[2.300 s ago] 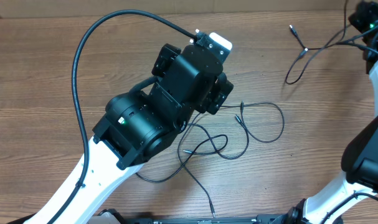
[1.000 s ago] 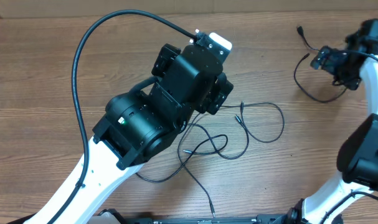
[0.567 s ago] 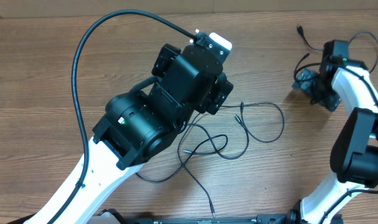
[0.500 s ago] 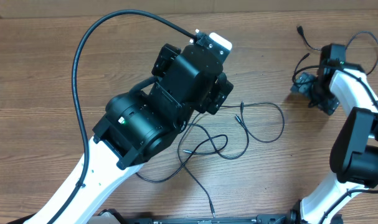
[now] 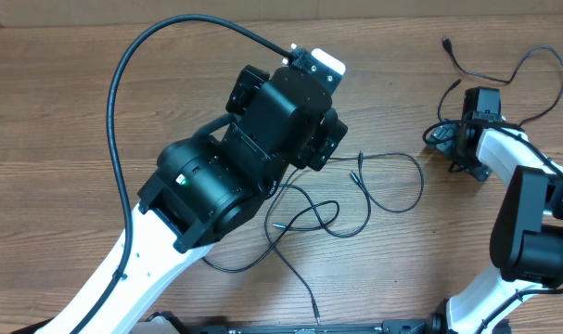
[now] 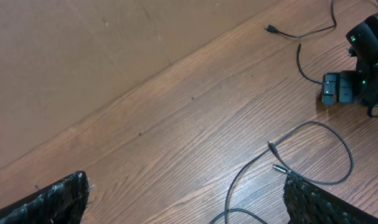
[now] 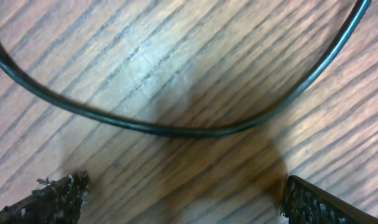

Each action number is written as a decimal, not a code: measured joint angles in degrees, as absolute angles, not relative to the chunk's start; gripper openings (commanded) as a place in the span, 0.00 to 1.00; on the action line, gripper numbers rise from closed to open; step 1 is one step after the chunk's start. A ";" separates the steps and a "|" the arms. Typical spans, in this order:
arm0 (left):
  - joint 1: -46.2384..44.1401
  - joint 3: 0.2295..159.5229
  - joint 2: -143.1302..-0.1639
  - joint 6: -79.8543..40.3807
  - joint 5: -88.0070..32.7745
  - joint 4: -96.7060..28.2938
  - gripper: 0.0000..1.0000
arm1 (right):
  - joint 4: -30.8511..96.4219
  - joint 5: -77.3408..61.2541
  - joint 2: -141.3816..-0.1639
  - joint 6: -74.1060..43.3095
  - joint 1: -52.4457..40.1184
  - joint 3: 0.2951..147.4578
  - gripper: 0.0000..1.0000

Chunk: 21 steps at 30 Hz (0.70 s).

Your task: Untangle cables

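We take the left arm [image 5: 281, 111] as our reference. Its left gripper [image 6: 189, 202] is spread wide above the table [image 5: 58, 111] and carries nothing. Just right of and below that arm, the looped cables [image 5: 335, 206] cross one another in several places; we judge this group not yet separated. Well to the right of the arm, a single cable [image 7: 195, 132] lies apart from the rest, so we judge that part done. The right gripper [image 7: 182, 202] is down at the table beside it, fingers spread, nothing pinched.
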<state>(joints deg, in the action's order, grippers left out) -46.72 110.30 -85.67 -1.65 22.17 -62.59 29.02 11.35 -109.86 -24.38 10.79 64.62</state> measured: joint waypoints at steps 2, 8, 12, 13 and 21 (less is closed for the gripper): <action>-46.72 110.30 -85.67 -1.65 22.17 -62.59 1.00 | 27.97 11.60 -109.86 -24.38 10.79 64.36 1.00; -46.72 110.30 -85.67 -1.65 22.17 -62.57 1.00 | 25.06 11.90 -110.04 -24.40 10.85 63.99 1.00; -46.72 110.30 -85.67 -1.65 22.17 -62.57 1.00 | 22.72 12.49 -110.76 -24.34 10.85 64.01 1.00; -46.72 110.30 -85.67 -1.65 22.17 -62.59 1.00 | 21.93 12.84 -111.04 -24.34 10.83 64.01 1.00; -46.72 110.30 -85.67 -1.65 22.17 -62.59 1.00 | 15.00 16.82 -114.41 -23.66 10.83 65.14 1.00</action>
<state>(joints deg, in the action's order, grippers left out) -46.72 110.30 -85.67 -1.65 22.17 -62.59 15.00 16.82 -114.41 -23.66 10.83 65.14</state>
